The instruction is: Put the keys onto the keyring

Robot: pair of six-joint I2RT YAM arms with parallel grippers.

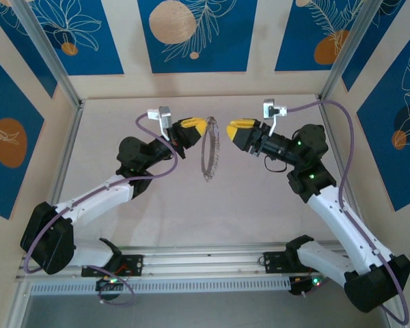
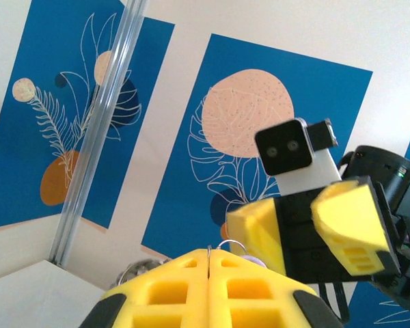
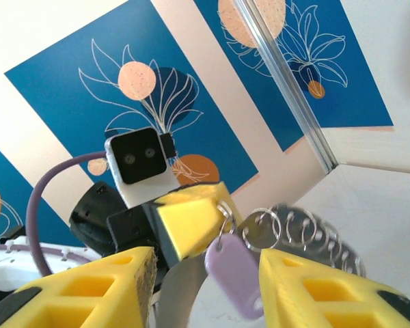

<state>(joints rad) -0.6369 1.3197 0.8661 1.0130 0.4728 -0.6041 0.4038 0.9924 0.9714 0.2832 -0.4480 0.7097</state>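
Note:
In the top view the keyring (image 1: 210,156), a thin grey hoop fringed with tiny silver loops, hangs on edge above the table's middle. My left gripper (image 1: 202,126) is shut on its top rim, and in the left wrist view the thin wire (image 2: 210,253) shows pinched between the yellow pads. My right gripper (image 1: 230,127) faces it from the right, open. In the right wrist view a key (image 3: 236,270) with a pale lilac head dangles from a small loop beside the left finger (image 3: 190,217), between my open right fingers (image 3: 313,290) and touching neither. Silver loops (image 3: 306,231) trail off to the right.
Blue-and-cream leaf-patterned walls (image 1: 191,34) enclose the pale table (image 1: 253,205) on three sides, with aluminium posts (image 1: 51,58) at the back corners. Purple cables (image 1: 154,147) loop off both wrists. A rail (image 1: 205,263) runs along the near edge between the arm bases.

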